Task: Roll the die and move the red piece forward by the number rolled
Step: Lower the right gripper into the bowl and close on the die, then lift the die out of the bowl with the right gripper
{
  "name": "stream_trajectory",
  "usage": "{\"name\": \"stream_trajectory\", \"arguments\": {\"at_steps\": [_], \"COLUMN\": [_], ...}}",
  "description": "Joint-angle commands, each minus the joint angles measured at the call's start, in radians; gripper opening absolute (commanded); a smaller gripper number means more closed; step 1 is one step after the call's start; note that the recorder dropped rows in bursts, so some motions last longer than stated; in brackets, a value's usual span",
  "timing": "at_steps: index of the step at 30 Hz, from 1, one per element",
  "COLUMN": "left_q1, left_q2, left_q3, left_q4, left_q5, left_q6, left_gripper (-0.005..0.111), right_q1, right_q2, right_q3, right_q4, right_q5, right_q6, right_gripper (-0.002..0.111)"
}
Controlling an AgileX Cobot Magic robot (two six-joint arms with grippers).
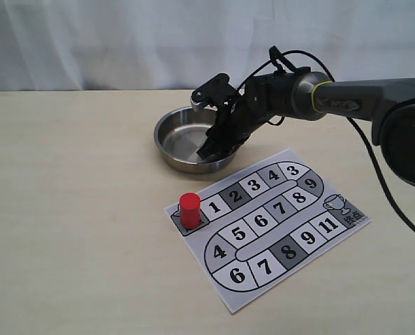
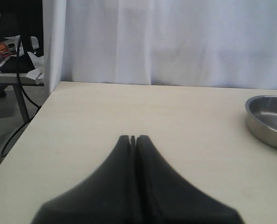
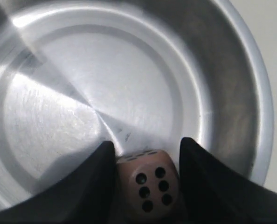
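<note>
- Right tool (image 3: 147,143): reaches down into the steel bowl (image 3: 250,93). Its two dark fingers (image 3: 89,186) sit against opposite sides of the die (image 3: 148,184), with no gap visible on either side. The tool is part-way closed, to about the die's width, and grips the die.
- Left tool (image 2: 133,138): the fingers are pressed together with only a thin slit at the tips. It holds nothing and hangs above bare worktop (image 2: 129,107), well apart from the bowl.
- Die: a tan cube with a matte, wood-like surface, rounded corners and dark round pips. It is low in the bowl, by the floor near the wall.
- The die face turned to the right wrist camera shows six pips in two rows of three. The next face is seen edge-on, so I cannot count its pips.
- Bowl: round, shallow, brushed metal with a flat floor and concentric rings. It reflects streaks of light.
- The red piece (image 1: 190,210): a plain glossy cylinder. It stands upright with its long axis vertical, on the start square at the left end of the board (image 1: 286,251), just beside square 1.
- Board: a flat printed paper sheet lying skewed on the worktop. Its looped track has white and grey squares numbered up to 11, with a trophy mark at the far end.
- Worktop: pale, with a faint wood grain.
</note>
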Motion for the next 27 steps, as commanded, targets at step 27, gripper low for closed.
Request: {"name": "stream_trajectory", "arguments": {"at_steps": [27], "left_q1": [0.000], "left_q2": [-0.001], "left_q3": [0.002], "left_q4": [-0.002], "left_q5": [-0.005], "left_q6": [-0.005], "left_gripper": [0.000], "right_q1": [-0.012], "right_q2": [-0.157], "right_q3": [-0.003], "right_q4": [0.095], "right_q5": [0.117], "right_q6": [0.215], "right_gripper": [0.004]}}
